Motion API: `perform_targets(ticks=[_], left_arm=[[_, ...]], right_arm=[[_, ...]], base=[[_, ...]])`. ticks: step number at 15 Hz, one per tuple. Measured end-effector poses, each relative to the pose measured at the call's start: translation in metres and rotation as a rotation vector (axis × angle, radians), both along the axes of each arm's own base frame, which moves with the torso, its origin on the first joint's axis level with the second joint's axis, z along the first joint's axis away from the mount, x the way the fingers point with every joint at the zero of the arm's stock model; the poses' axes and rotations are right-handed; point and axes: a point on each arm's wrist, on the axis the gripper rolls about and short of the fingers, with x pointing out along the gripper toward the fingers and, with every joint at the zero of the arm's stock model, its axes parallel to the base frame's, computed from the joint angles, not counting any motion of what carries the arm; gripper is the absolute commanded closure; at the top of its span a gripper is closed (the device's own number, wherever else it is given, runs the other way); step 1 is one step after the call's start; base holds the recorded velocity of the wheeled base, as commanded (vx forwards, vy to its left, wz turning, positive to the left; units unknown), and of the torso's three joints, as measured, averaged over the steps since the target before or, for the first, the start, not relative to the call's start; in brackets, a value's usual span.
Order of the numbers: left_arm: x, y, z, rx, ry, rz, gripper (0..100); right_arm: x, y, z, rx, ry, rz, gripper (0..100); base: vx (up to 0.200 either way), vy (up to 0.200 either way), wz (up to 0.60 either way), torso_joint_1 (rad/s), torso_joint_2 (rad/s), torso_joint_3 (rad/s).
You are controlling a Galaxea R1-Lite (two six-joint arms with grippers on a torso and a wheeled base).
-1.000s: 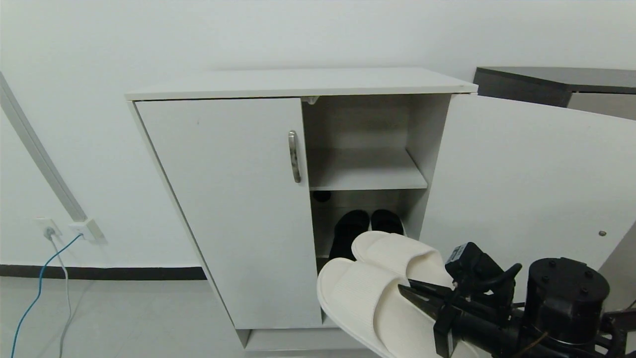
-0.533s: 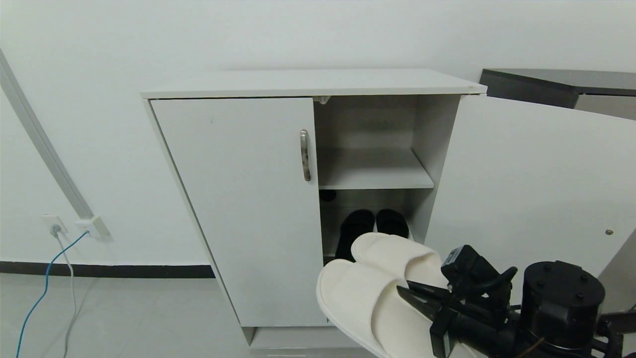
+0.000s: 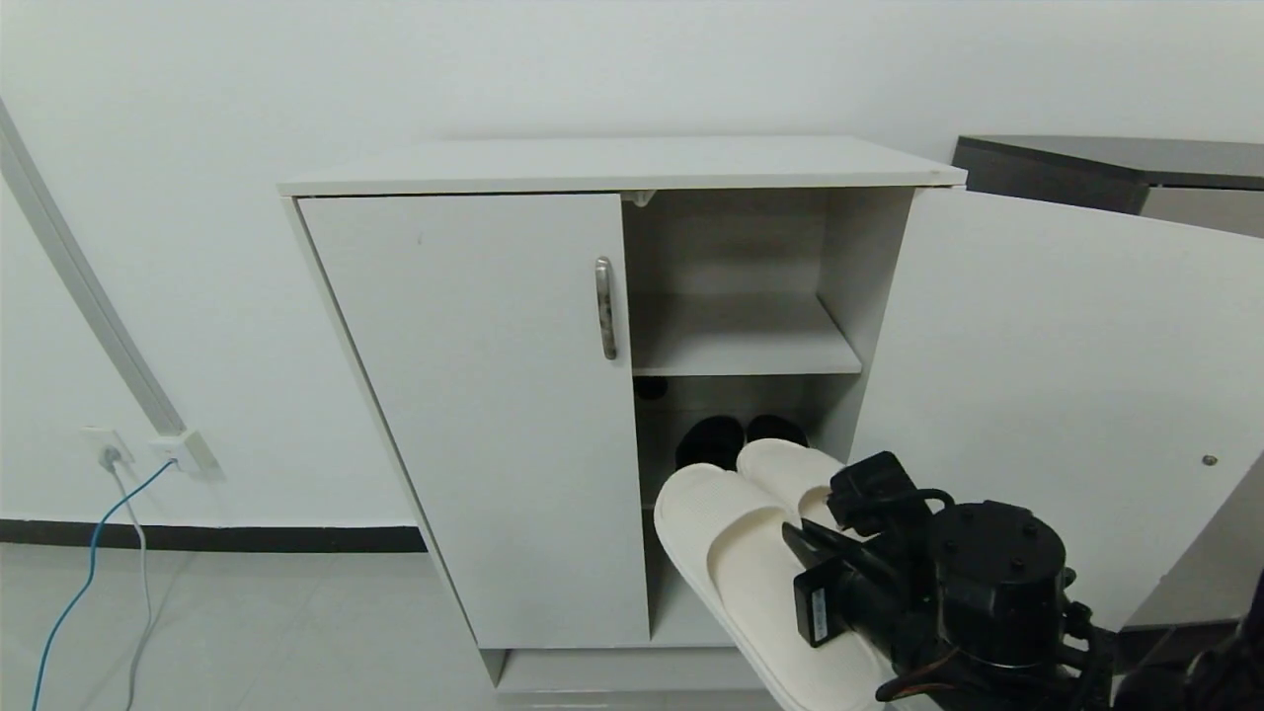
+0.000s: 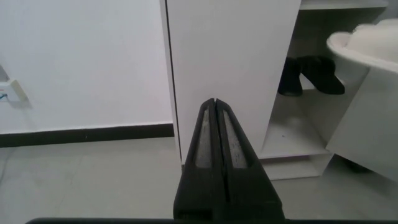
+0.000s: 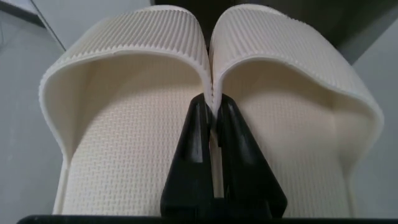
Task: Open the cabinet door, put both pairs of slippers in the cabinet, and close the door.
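my right pincer (image 5: 211, 106) is pinched tight on the inner edges of the white slippers (image 3: 731, 533), whose toes are at the front edge of the open cabinet's (image 3: 612, 163) lower compartment. the black slippers (image 3: 711, 439) sit deeper inside. my left pincer (image 4: 215, 109) is closed on nothing.

No writing can be read. A small pale label (image 3: 812, 614) on the right arm's black casing (image 3: 869, 592), before the white wooden cabinet (image 3: 474, 415), is too small to make out.

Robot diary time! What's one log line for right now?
cabinet door: open | black slippers: inside cabinet | white slippers: held in right jaws, before opening | left jaws: shut, empty
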Motion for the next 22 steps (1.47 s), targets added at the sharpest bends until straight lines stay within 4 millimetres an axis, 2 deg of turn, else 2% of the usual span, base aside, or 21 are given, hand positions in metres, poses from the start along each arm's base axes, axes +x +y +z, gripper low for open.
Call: perform_targets(ticks=[2, 6, 13, 22], left_arm=[[0.0, 0.0, 0.0, -0.001, 0.0, 0.001, 100], [0.0, 0.0, 0.0, 0.0, 0.0, 0.008, 100], [0.0, 0.0, 0.0, 0.0, 0.0, 0.008, 100], [0.0, 0.0, 0.0, -0.001, 0.0, 0.007, 100]], right_arm=[[-0.004, 0.011, 0.0, -0.064, 0.075, -0.052, 100], [-0.005, 0.027, 0.027, -0.064, 0.133, -0.195, 100], [0.004, 0.041, 0.068, -0.008, 0.149, -0.343, 100], [0.026, 0.063, 0.099, 0.033, 0.076, -0.362, 100]], base=[[0.0, 0.0, 0.0, 0.0, 0.0, 0.0], [0.0, 0.0, 0.0, 0.0, 0.0, 0.0], [0.0, 0.0, 0.0, 0.0, 0.0, 0.0], [0.0, 0.0, 0.0, 0.0, 0.0, 0.0]])
